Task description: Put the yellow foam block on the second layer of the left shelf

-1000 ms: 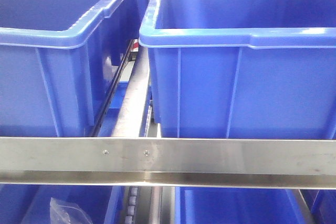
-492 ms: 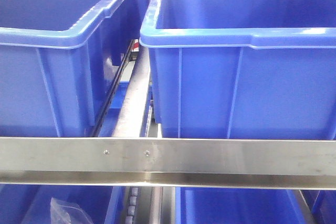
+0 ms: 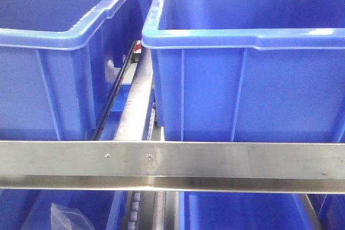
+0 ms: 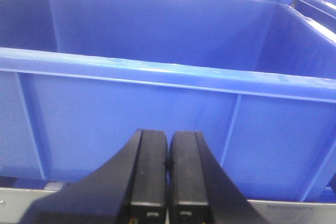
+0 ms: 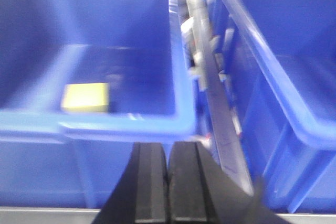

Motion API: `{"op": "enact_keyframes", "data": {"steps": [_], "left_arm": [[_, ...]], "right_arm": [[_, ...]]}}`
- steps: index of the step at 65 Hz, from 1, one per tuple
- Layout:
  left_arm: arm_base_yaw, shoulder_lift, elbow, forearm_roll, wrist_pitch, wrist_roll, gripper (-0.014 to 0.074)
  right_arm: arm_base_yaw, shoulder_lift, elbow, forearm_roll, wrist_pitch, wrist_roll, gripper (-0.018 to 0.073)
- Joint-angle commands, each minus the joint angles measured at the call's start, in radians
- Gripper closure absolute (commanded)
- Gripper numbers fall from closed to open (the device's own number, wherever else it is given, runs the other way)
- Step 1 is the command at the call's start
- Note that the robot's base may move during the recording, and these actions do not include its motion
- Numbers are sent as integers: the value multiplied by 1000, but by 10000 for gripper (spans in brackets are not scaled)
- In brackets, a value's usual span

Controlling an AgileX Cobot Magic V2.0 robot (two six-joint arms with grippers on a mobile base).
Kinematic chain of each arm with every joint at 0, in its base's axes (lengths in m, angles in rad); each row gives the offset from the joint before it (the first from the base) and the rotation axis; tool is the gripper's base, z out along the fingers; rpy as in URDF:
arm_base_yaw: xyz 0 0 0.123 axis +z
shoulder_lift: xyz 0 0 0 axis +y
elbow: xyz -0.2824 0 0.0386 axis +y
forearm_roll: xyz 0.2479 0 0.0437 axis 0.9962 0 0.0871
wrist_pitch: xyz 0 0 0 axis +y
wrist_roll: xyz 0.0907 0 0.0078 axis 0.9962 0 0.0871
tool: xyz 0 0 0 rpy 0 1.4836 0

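Evidently the yellow foam block (image 5: 85, 97) lay on the floor of a blue bin (image 5: 126, 121), near that bin's front wall and toward its right side, as the blurred right wrist view showed it. Nothing gripped it. The right gripper (image 5: 168, 169) hung outside the bin, just in front of its near rim, with its two black jaws pressed together and nothing between them. The left gripper (image 4: 167, 163) was likewise closed and empty, facing the front wall of another blue bin (image 4: 157, 74) whose visible interior showed no block.

From the front view, two bins stood side by side behind a steel shelf rail (image 3: 172, 157), the left bin (image 3: 54, 36) and the right bin (image 3: 242, 39), with a roller track (image 3: 135, 103) running between them. The block did not show there, its bin's floor being hidden by the wall.

Which bin held the block could not be matched with certainty across views. Judging by the empty, closed jaws held clear of the bin, the block seemed either already released or not yet picked up.
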Motion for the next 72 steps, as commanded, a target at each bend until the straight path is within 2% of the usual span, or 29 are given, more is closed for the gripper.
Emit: {"op": "enact_keyframes", "data": {"steps": [1,6,8,72], "left_arm": [[-5,8,26,-2,-88,-4,460],[-5,8,26,-2,-88,-4,460],[-5,8,26,-2,-82,-4,460],[-5,8,26,-2,-88,-4,460]], "right_arm": [[-7,-17,58,-1,-240,-7,501],[-7,-17,117,-1,-325,-7,501],[-7,-17,112,-1,-296,-7,501],[-7,-17,112,-2,-304,-7,501]]}}
